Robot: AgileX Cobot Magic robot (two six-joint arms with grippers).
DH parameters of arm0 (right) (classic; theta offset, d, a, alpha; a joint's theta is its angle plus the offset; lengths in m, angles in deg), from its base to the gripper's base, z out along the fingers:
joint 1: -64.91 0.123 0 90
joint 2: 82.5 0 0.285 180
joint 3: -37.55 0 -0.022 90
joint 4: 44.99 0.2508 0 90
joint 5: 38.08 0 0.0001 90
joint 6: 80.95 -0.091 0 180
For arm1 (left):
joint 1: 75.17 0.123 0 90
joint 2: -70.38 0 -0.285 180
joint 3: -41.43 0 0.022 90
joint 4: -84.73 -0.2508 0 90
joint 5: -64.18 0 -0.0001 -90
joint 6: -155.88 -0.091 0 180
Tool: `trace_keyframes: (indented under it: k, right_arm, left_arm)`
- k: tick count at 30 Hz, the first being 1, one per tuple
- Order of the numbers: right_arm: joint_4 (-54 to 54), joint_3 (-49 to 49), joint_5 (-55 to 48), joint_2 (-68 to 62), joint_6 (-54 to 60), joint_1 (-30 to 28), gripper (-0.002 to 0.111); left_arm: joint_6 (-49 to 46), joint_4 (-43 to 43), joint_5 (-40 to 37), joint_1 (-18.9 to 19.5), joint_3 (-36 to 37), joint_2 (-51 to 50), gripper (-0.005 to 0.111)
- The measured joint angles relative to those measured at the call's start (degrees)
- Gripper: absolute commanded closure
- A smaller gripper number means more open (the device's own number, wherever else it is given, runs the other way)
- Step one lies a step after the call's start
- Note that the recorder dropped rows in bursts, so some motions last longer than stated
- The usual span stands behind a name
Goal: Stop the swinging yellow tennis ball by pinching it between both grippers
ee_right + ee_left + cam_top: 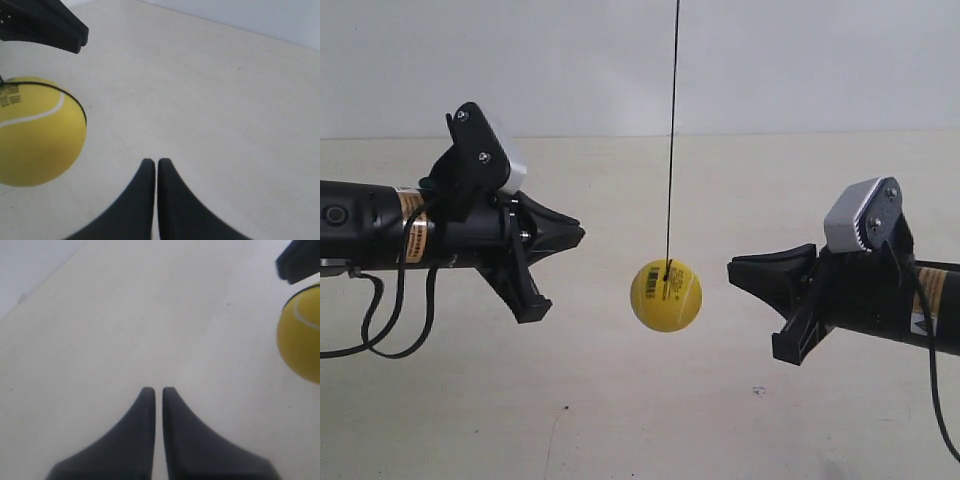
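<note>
The yellow tennis ball (665, 296) hangs on a thin dark string (672, 130) between two black beak-like grippers, touching neither. The gripper of the arm at the exterior view's left (578, 235) points at it from slightly higher. The gripper of the arm at the exterior view's right (735, 268) is nearer the ball. In the left wrist view my left gripper (155, 389) is shut and empty, with the ball (301, 335) off to one side. My right gripper (152, 160) is likewise shut on nothing, the ball (35, 135) large beside it.
A pale beige tabletop (620, 420) lies under everything, with a white wall (800, 60) behind. Black cables (380, 320) droop from the arm at the exterior view's left. The opposite gripper shows in each wrist view (300, 260) (45, 25).
</note>
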Motion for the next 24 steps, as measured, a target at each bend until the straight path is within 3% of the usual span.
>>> trace_keyframes:
  k: [5, 24]
  right_arm:
    - [-0.99, 0.0, 0.63, 0.0, -0.66, 0.22, 0.108]
    - [-3.94, 0.0, 0.63, 0.0, -2.2, 1.17, 0.108]
  left_arm:
    - [3.54, -6.14, 5.89, 0.0, 0.0, 0.0, 0.102]
    - [6.98, -11.93, 13.38, 0.0, -0.74, -4.97, 0.102]
